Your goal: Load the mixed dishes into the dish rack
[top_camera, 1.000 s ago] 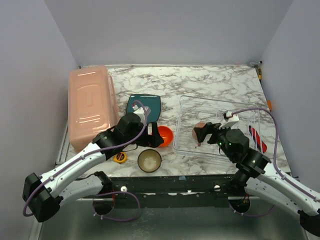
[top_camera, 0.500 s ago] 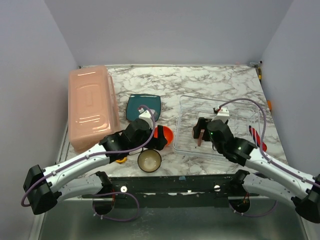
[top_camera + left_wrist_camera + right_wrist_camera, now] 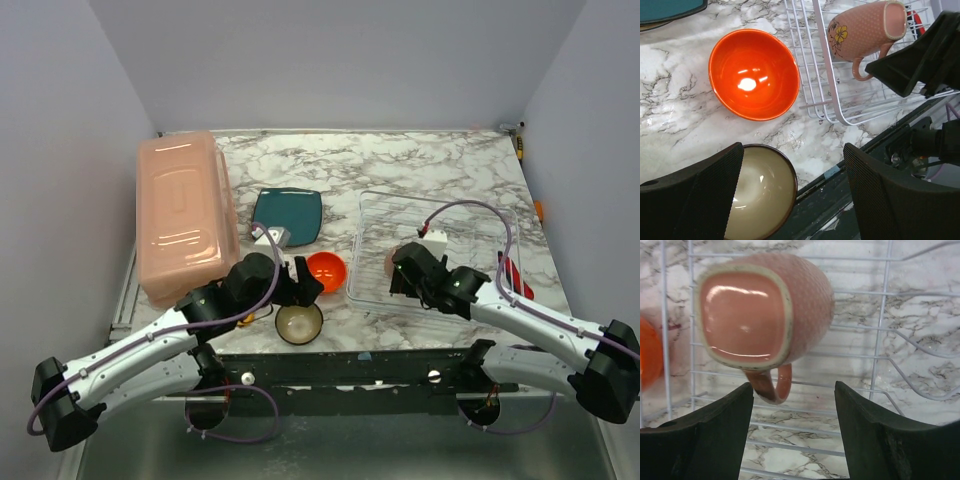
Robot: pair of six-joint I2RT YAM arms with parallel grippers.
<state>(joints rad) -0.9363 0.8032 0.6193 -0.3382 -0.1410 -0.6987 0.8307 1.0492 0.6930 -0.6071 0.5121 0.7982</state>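
Note:
The pinkish-tan mug (image 3: 765,310) lies on its side on the wires of the dish rack (image 3: 440,215), its handle (image 3: 772,385) pointing at my right gripper (image 3: 792,395). That gripper is open just short of the handle and holds nothing. In the top view it (image 3: 402,272) hides most of the mug (image 3: 389,262). My left gripper (image 3: 792,160) is open above the table's near edge, with one finger over the dark brown bowl (image 3: 760,192). The orange bowl (image 3: 754,74) sits just beyond it, beside the rack. The teal plate (image 3: 288,214) lies further back.
The long salmon-pink tub (image 3: 182,215) fills the left side of the table. A red-handled item (image 3: 512,280) lies at the rack's right end. The rack's near corner wire (image 3: 832,107) stands close to the orange bowl. The table's dark front rail (image 3: 360,365) runs just below the brown bowl (image 3: 299,322).
My left gripper has barely moved and is still by the orange bowl and the brown bowl at the near edge. My right gripper has moved down and its jaws have narrowed somewhat, with the mug free.

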